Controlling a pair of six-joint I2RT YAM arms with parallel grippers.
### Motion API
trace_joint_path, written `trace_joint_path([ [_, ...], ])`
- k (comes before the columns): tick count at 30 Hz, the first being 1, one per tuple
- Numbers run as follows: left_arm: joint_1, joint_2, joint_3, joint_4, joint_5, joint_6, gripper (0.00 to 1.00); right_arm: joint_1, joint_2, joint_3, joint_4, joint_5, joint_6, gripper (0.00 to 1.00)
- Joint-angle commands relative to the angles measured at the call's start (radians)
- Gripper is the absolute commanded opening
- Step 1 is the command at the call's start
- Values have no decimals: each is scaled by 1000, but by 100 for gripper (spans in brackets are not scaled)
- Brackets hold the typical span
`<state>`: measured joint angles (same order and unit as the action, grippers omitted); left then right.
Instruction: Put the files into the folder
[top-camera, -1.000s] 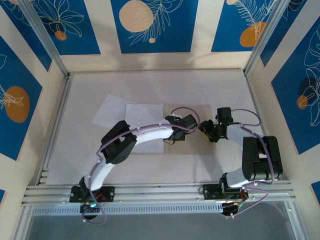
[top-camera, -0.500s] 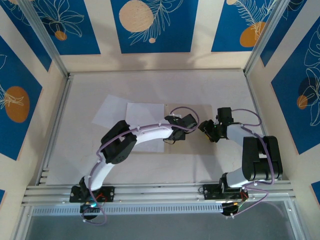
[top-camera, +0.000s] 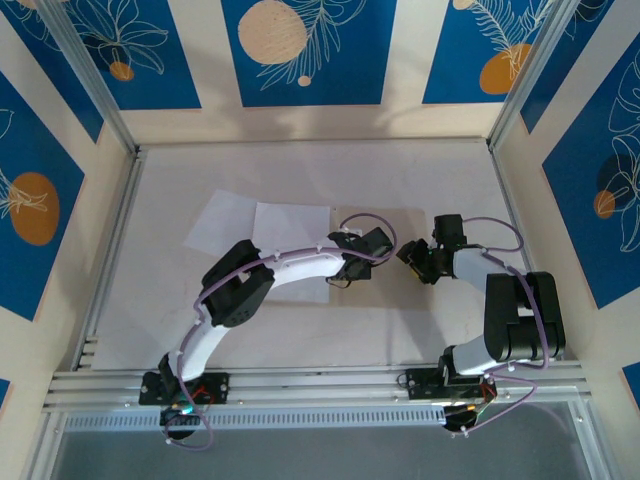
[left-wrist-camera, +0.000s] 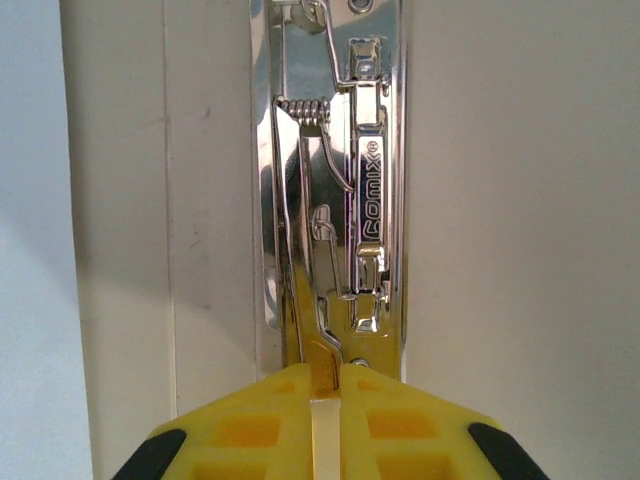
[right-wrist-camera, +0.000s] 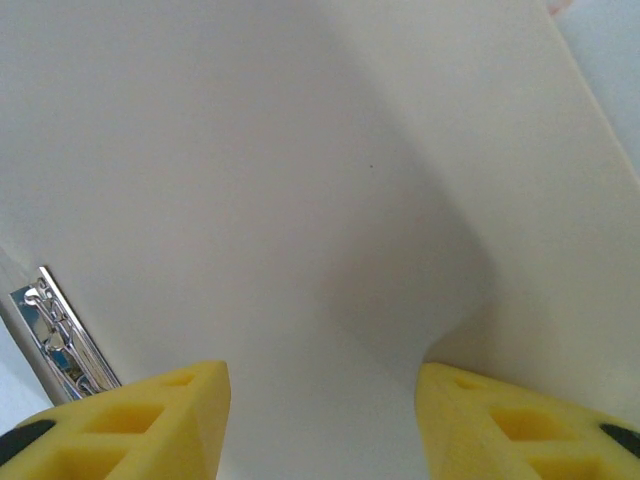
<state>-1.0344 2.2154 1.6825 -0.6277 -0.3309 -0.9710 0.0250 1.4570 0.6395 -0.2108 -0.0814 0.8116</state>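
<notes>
With my left hand (left-wrist-camera: 325, 375) pinched narrow on the clip (left-wrist-camera: 345, 200) at the folder's (right-wrist-camera: 330, 150) spine and my right hand (right-wrist-camera: 322, 385) spread wide above its beige inside, the sheets (top-camera: 290, 228) lie flat, the straight one on the folder's left half and the tilted one on the desk (top-camera: 300, 335) just beside it, and I judge them light and floppy, best nipped at an edge.

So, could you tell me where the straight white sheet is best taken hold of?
Probably at its far edge, coming from above. The straight white sheet lies flat, its near part hidden under the left arm, so that far edge is the free one; being flat, it likely needs a low pinch there.
</notes>
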Motion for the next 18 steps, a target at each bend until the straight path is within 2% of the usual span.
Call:
trace_joint_path([
  [1, 0, 63, -38, 40, 115, -16, 11, 11, 13, 10, -35, -12, -17, 53],
  [18, 9, -58, -40, 7, 70, 14, 11, 9, 15, 10, -39, -12, -16, 53],
])
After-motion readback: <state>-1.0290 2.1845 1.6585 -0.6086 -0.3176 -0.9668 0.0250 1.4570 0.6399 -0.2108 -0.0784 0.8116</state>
